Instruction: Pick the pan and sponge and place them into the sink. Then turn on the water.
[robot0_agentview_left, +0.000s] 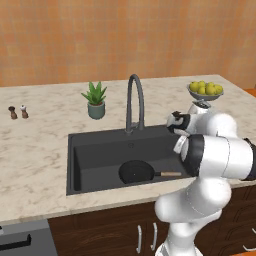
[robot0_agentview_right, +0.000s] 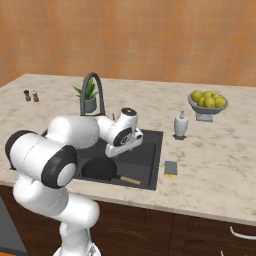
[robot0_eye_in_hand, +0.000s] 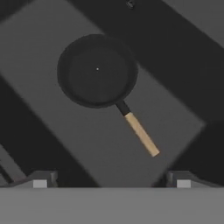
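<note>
Two dark finger tips of the end effector (robot0_eye_in_hand: 111, 179) stand wide apart at the bottom of the hand view, released, with nothing between them. It hangs above the sink (robot0_agentview_left: 95, 145), looking down onto the pan (robot0_eye_in_hand: 97, 70), which lies flat on the basin floor well below the fingers and apart from them. The pan's handle ends in tan wood; in the left base view the pan (robot0_agentview_left: 136, 172) sits in the front right part of the basin with the handle pointing right. In the right base view the end effector (robot0_agentview_right: 125, 145) is above the sink (robot0_agentview_right: 152, 160), over the pan (robot0_agentview_right: 100, 170).

Behind the basin rises the dark arched faucet (robot0_agentview_left: 134, 102). The sponge (robot0_agentview_right: 171, 168) lies on the counter (robot0_agentview_left: 35, 150), just right of the sink's right rim. Farther back on that side stands a white soap dispenser (robot0_agentview_right: 180, 125), and beyond it a bowl of yellow fruit (robot0_agentview_right: 208, 102). A small potted plant (robot0_agentview_left: 95, 101) stands left of the faucet, and two little shakers (robot0_agentview_left: 17, 112) sit far left.
</note>
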